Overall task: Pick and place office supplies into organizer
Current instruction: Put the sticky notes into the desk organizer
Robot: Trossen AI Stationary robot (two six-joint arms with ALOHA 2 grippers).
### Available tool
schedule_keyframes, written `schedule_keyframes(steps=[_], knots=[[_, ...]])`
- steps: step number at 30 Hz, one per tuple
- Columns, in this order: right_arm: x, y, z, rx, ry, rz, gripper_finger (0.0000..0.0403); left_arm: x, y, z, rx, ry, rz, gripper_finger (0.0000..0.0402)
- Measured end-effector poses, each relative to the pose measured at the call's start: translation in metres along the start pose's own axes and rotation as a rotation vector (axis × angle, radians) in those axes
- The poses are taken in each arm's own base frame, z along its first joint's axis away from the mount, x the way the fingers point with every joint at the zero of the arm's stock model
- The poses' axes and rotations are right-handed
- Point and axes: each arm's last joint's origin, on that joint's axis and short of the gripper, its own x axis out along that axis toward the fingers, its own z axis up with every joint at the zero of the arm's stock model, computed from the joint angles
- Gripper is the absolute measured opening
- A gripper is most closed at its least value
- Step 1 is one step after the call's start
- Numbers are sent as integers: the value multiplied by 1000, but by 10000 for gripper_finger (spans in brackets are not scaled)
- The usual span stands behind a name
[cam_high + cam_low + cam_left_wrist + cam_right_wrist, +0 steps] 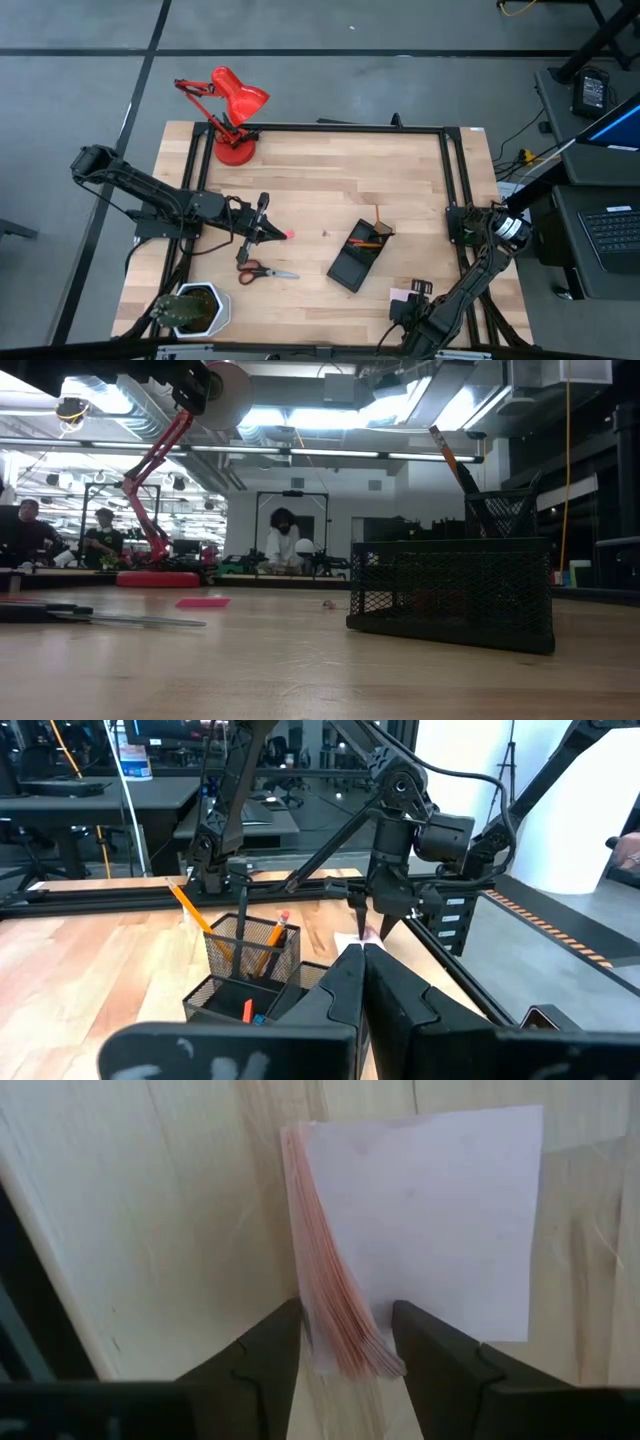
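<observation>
The right gripper [345, 1342] is low at the near right of the surface [330, 180], jaws apart around the edge of the sticky pad [420, 1220], likely to pinch it. The left gripper [262, 232] waits mid-left, jaws together. The organizer [357, 255] lies centre-right.

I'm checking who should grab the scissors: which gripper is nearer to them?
Left. The left gripper sits just above the scissors in the high view; the right gripper is across the table, past the organizer, at the sticky-note pad.
</observation>
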Motion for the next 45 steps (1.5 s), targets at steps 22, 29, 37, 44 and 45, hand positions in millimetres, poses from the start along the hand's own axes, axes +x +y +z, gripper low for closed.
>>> schedule_keyframes(steps=[22,29,37,44,45], knots=[[-8,8,4,0,-9,40,8,0,0,0,-7,0,0,6],[-8,8,4,4,-11,39,4,0,0,0,-9,0,0,6],[-11,6,4,4,-19,11,1,0,0,0,-9,0,0,6],[-43,8,9,-4,-79,-80,1,0,0,0,-9,0,-1,6],[-49,9,10,-7,-92,-92,0,0,0,0,-9,0,-1,6]])
